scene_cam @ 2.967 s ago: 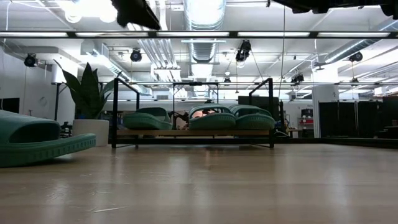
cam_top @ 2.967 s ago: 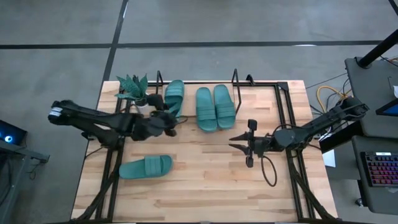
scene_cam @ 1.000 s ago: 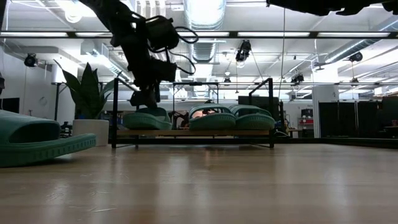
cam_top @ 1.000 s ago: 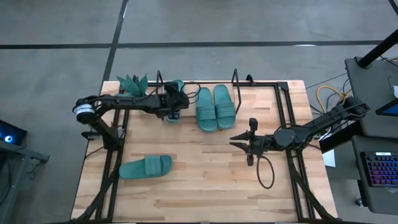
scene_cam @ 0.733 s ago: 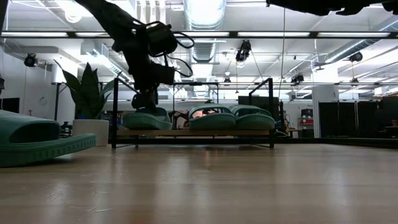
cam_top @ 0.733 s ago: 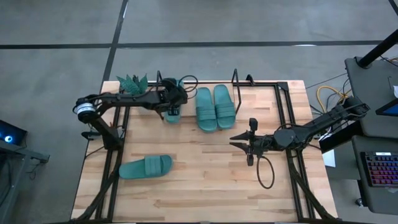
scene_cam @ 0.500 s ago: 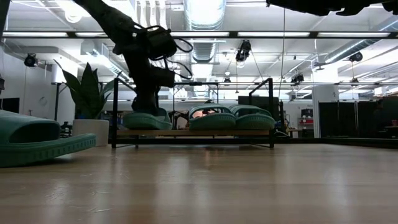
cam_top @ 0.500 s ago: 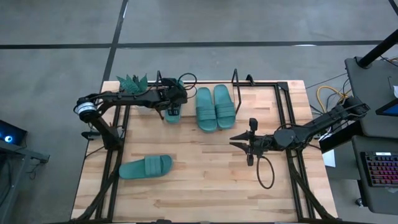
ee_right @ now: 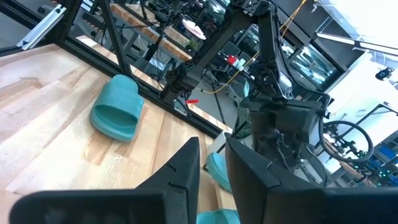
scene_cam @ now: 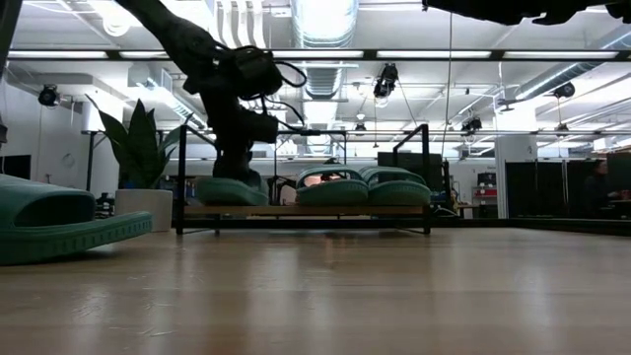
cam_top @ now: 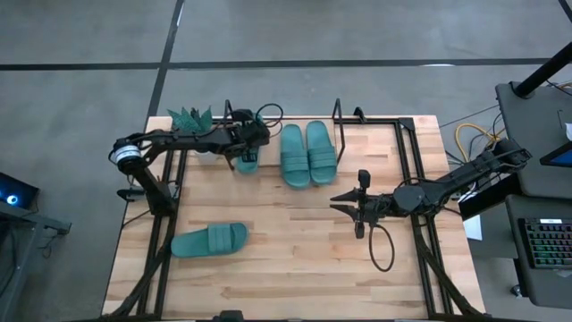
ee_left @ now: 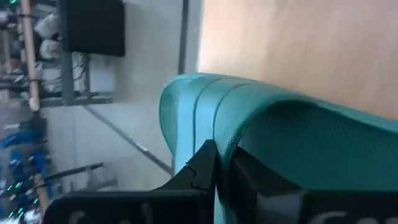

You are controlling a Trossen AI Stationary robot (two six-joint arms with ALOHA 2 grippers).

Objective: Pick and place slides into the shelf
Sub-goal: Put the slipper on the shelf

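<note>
Left gripper [cam_top: 248,153]: you have it at the left end of the shelf [cam_top: 350,118], fingers [ee_left: 202,168] clamped on the strap of the leftmost slide [cam_top: 247,160]; your wrist view shows the teal strap pinched between them.

Right gripper [cam_top: 357,205]: you keep it over the bare middle-right of the table [cam_top: 295,259], well apart from every sandal, fingers [ee_right: 185,167] narrowly parted around nothing.

Slides, four, teal-green:
- One on the shelf's left end, under your left gripper, mostly hidden by the arm from above.
- A pair [cam_top: 308,154] side by side at the shelf's middle, touching each other, just beside the gripped one.
- One loose sandal [cam_top: 209,240] lying crosswise on the table's near-left part, well apart from the shelf; in the low view it fills the left edge.

Shelf: low black wire frame with a light-wood board, along the table's far edge.

Potted plant [cam_top: 190,119]: at the far-left corner, just beside the shelf's left end.
</note>
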